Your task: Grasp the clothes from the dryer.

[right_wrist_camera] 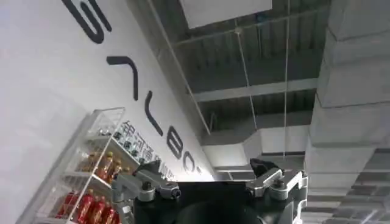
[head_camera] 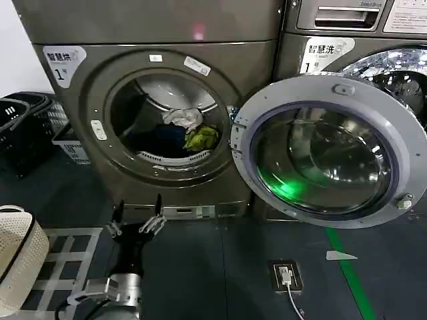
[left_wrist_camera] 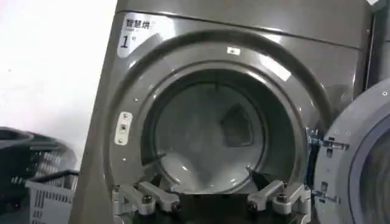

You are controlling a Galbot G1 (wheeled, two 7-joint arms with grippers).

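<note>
Looking into the dryer (head_camera: pixel 87 127), I count three clothes (head_camera: pixel 187 130), the blue one hard to see. My left hand (head_camera: pixel 139 213) is spread wide.

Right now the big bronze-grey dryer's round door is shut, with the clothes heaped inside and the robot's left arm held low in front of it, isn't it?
Not quite: the head view shows the dryer's round glass door swung wide open. The clothes do lie inside, and the left gripper, jaws open, is low in front.
</note>
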